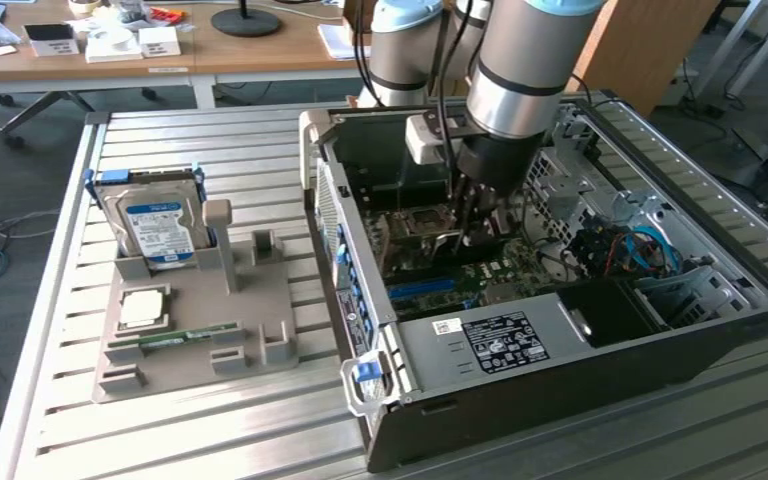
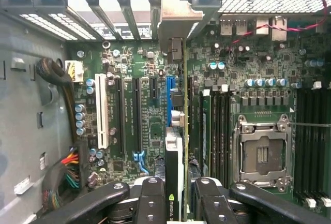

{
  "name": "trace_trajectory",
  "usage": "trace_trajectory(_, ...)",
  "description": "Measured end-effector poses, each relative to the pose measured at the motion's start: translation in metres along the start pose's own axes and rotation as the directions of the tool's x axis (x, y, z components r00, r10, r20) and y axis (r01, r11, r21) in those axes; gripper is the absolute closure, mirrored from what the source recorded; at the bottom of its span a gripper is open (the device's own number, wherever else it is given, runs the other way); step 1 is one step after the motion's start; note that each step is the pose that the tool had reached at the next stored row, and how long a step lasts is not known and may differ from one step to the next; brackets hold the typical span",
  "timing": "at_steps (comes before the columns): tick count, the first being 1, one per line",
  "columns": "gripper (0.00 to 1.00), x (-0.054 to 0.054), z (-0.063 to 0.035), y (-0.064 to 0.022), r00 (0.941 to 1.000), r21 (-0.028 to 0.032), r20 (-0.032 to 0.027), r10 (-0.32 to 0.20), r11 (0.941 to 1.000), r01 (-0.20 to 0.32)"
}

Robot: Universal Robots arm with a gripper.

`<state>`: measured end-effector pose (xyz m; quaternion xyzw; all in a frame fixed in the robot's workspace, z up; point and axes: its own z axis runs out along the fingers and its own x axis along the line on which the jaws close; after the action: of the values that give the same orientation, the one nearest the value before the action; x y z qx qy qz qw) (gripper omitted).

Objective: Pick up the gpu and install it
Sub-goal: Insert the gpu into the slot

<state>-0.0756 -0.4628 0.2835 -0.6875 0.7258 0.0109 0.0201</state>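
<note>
Green gpu (image 2: 175, 157) clamped edge-on between the jaws

The arm (image 1: 531, 60) reaches steeply down from above the computer case (image 1: 518, 420), and its silver and grey wrist section stands just over the case's open side. The black gripper (image 1: 476, 238) points straight down, inside the case near its middle. Its fingers (image 2: 152, 200) are partly closed, one on each face of the gpu (image 2: 174, 151), clamping the card edge-on between them.

green-edged gpu (image 2: 174, 157), blue-label hdd (image 1: 157, 225), blk pc case (image 1: 558, 420)
</note>
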Motion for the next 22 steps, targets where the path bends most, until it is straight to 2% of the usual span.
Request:
trace_trajectory(5,0.73,0.0024,0.0,0.0015,1.0,-0.0001,-0.0003,0.0,1.0,0.0)
trace_trajectory(6,0.73,0.0027,0.0003,0.0056,1.0,0.0,-0.0002,0.0,1.0,0.0)
trace_trajectory(15,0.73,0.0029,0.0005,0.0076,1.0,-0.0001,-0.0003,0.0,1.0,0.0)
trace_trajectory(22,0.73,0.0031,0.006,0.0084,1.0,0.0,-0.0002,0.0,1.0,0.0)
